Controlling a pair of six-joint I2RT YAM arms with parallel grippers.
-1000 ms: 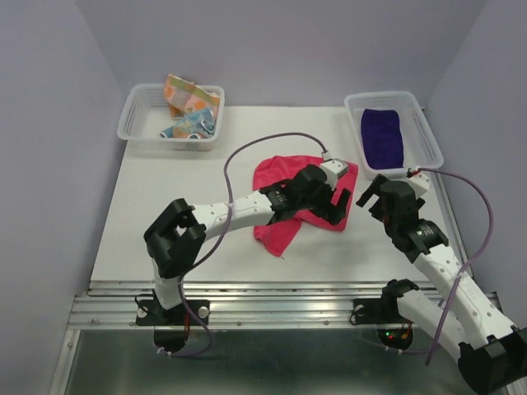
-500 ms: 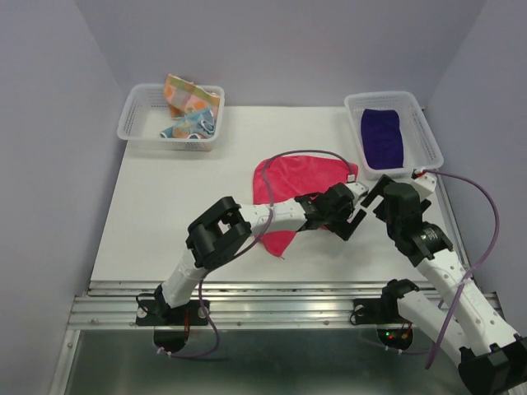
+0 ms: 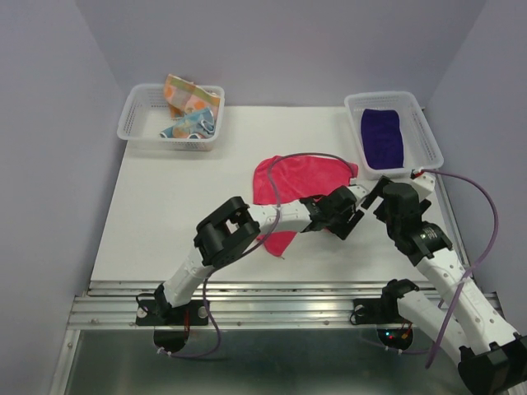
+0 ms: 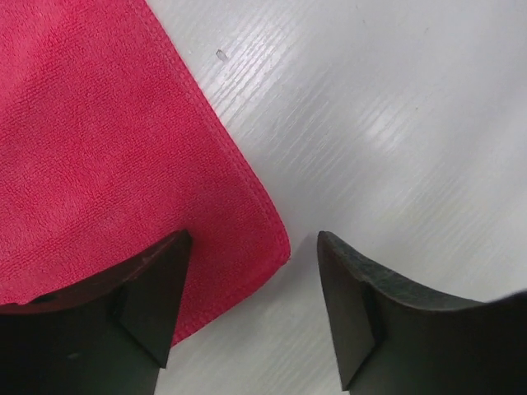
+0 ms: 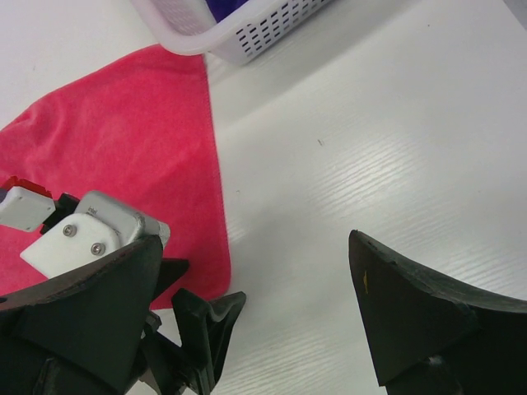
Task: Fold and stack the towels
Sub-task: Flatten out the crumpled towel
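Bright pink terry-cloth towel lies spread and partly rumpled on the white tabletop, right of centre. Soft, light and limp, it would likely sag unless pinched at its hemmed corner. The left pincer stands open astride that corner; the right pincer hovers wide open just beside it.

Spread towel on table, centre-right; left rear basket holding bunched towels; right rear basket holding single towel.
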